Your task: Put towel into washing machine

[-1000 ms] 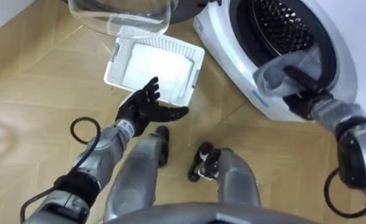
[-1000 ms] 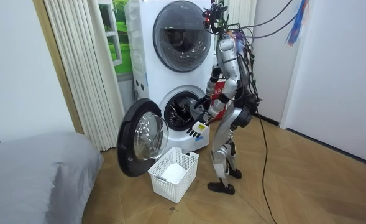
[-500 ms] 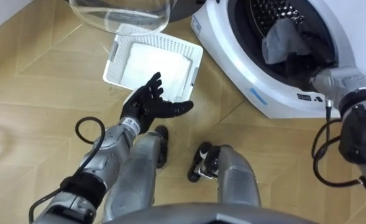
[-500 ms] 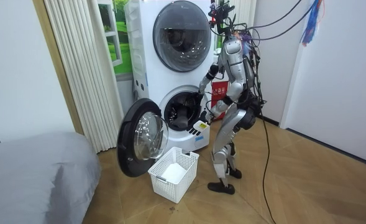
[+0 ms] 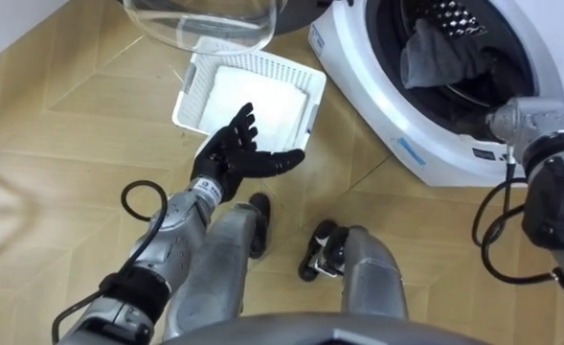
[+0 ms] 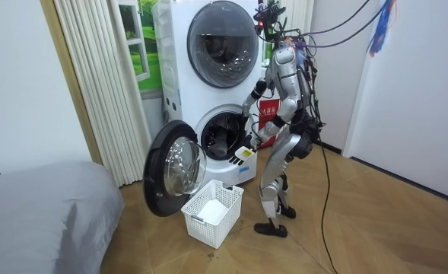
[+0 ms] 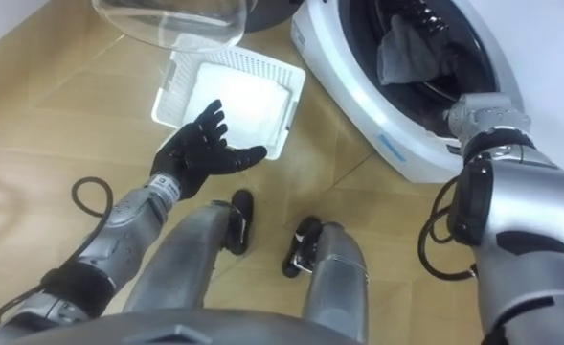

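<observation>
- Setting: herringbone wood floor (image 5: 61,144). The robot stood upright facing the lower of two stacked front-loaders, with a grey-covered bed (image 6: 41,205) in the room view's left foreground.
- Left hand (image 5: 238,158): held out over the floor in front of the knees, palm up. Its fingers were spread and nearly straight, and it held nothing.
- White plastic laundry basket (image 5: 193,91): stood on the floor just beyond the left hand, apart from it. A flat white layer (image 5: 262,96) filled its bottom, and I could not tell whether that was cloth or the bare base.
- Washing machine door (image 5: 200,19): swung fully open, its clear glass bowl hanging over the far edge of the basket.
- Washing machine (image 5: 377,105): white front panel to the robot's right of the basket, port wide open.
- Right forearm (image 5: 530,120): lay against the lower rim of the port.
- Right hand (image 6: 247,112): was at the opening. Its fingers were hidden past the wrist, so I could not tell whether they were spread or closed, or whether they touched anything.
- Grey towel (image 5: 435,53): lay crumpled inside the perforated drum (image 5: 454,14), past the door seal.
- Upper machine (image 6: 224,46): round door closed.
- Pleated curtain (image 6: 94,84): hung at the room view's left of the stack.
</observation>
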Robot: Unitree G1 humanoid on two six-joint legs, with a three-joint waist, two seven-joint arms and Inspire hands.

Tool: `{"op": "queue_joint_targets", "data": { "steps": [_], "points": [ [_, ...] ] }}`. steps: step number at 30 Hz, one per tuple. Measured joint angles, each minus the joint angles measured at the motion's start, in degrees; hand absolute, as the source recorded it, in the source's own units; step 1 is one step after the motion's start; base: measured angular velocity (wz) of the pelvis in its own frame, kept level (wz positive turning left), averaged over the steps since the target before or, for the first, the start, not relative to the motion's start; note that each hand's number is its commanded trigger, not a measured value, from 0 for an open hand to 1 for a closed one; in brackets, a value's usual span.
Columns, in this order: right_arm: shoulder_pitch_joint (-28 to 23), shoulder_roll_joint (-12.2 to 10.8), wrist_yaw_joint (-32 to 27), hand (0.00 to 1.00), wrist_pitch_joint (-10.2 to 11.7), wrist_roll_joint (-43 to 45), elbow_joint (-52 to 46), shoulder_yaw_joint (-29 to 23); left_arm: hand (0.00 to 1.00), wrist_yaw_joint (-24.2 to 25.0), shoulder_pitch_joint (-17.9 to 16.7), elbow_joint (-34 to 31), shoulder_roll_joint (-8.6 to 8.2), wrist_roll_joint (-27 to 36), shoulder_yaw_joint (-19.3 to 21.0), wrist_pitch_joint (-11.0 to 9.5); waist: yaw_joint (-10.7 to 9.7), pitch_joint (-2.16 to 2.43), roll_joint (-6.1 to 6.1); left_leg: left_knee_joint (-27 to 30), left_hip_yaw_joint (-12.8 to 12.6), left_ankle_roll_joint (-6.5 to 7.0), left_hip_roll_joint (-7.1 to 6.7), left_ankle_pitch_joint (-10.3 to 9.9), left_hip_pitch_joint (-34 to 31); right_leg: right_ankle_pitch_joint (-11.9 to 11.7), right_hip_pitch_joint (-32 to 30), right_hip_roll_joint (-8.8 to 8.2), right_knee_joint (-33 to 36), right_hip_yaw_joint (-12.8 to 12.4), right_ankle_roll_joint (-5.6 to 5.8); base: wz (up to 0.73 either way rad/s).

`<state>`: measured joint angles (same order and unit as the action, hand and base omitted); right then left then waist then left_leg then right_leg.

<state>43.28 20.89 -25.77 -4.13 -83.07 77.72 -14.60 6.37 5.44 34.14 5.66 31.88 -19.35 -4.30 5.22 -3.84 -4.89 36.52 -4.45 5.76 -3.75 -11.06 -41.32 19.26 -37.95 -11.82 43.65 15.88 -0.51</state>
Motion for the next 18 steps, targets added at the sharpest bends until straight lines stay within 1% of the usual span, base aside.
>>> {"op": "queue_joint_targets", "data": {
  "steps": [3, 4, 6, 8, 11, 12, 13, 14, 15, 17, 18],
  "points": [
    [-0.2, -0.1, 0.0, 0.0, 0.8, -0.4, -0.1, 0.2, 0.0, 0.0, 0.1, 0.0, 0.26, 0.0, -0.1, -0.4, 0.0, -0.01, 0.27, -0.2, 0.1, 0.12, -0.12, 0.1, 0.1, -0.1, 0.2, -0.08, -0.2, 0.1, 0.12, 0.02],
    [-0.5, -0.3, 0.3, 0.0, 1.5, -0.6, -0.1, 0.2, 0.0, -0.1, 0.2, 0.1, 0.27, 0.0, -0.1, -0.6, 0.0, -0.1, 0.64, -0.3, 0.4, 0.15, -0.06, 0.1, 0.5, -0.3, 0.9, 0.01, -0.7, 0.3, 0.14, 0.07],
    [-1.3, -0.7, 0.5, 0.0, 2.8, -0.7, -0.3, 0.2, 0.0, -0.5, 0.0, 0.2, 0.34, -0.4, 0.1, -0.7, 0.1, -0.02, 1.03, -1.1, 0.5, 0.22, -0.14, 0.1, 1.6, -0.4, 2.2, 0.0, -1.5, 0.6, 0.21, 0.05],
    [-2.3, -0.9, 1.3, 0.0, 3.0, -0.5, -0.5, 0.2, 0.0, -0.7, -0.1, 0.3, 0.33, -1.7, 0.9, -0.7, 0.2, -0.01, 1.56, -2.3, 0.8, 0.27, -0.11, 0.4, 3.1, -0.7, 3.8, 0.24, -3.1, 1.3, 0.42, 0.04],
    [-6.2, -2.2, 3.1, 0.0, 3.6, 0.4, -3.3, 0.3, 0.0, -0.6, -0.2, 1.2, 0.57, -2.9, 2.7, -1.0, 0.2, 0.1, 1.79, -4.1, 1.1, 0.24, -0.12, 0.6, 5.8, -1.2, 6.8, 0.8, -5.8, 1.5, 0.69, 0.01],
    [-8.2, -3.1, 4.4, 0.0, 4.7, 0.4, -4.9, 1.2, 0.0, -0.7, -0.2, 1.4, 1.03, -3.4, 2.9, -1.0, 0.0, 0.2, 1.98, -4.8, 1.1, 0.24, -0.07, 0.6, 6.7, -1.4, 7.8, 1.06, -6.9, 1.5, 0.83, -0.03],
    [-9.9, -3.6, 6.1, 0.0, 5.2, 0.4, -5.8, 2.4, 0.0, -0.7, -0.2, 1.6, 1.33, -3.5, 2.8, -1.1, 0.0, 0.3, 2.2, -5.3, 1.1, 0.23, 0.0, 0.6, 7.5, -1.7, 8.7, 1.31, -7.8, 1.5, 0.96, 0.0],
    [-11.0, -3.7, 7.2, 0.0, 5.3, 0.5, -6.4, 3.0, 0.0, -0.7, -0.2, 1.9, 1.37, -3.6, 2.9, -1.1, 0.0, 0.34, 2.29, -5.7, 1.1, 0.23, 0.0, 0.6, 8.0, -1.8, 9.2, 1.39, -8.2, 1.6, 1.03, 0.0],
    [-13.1, -4.1, 9.3, 0.0, 5.5, 0.5, -6.9, 4.6, 0.0, -0.7, -0.2, 3.0, 1.46, -4.1, 2.8, -1.4, -0.1, 0.42, 2.45, -6.4, 1.1, 0.22, 0.02, 0.6, 9.0, -1.9, 10.5, 1.69, -9.1, 1.5, 1.18, 0.0],
    [-16.6, -4.7, 13.3, 0.0, 6.1, 2.7, -6.7, 6.8, 0.0, -0.7, -0.5, 5.6, 1.62, -5.3, 2.8, -2.0, -0.3, 0.72, 2.95, -8.2, 1.2, 0.21, 0.28, 0.6, 11.2, -2.7, 12.9, 2.43, -11.7, 1.6, 1.33, -0.04],
    [-19.0, -5.0, 15.8, 0.0, 6.6, 4.6, -6.8, 9.4, 0.0, -0.7, -1.0, 7.6, 1.84, -6.4, 2.7, -2.1, -0.2, 0.95, 3.32, -9.7, 1.1, 0.13, 0.63, 0.7, 13.0, -3.5, 14.9, 3.3, -14.0, 1.4, 1.47, -0.15]
  ]
}}
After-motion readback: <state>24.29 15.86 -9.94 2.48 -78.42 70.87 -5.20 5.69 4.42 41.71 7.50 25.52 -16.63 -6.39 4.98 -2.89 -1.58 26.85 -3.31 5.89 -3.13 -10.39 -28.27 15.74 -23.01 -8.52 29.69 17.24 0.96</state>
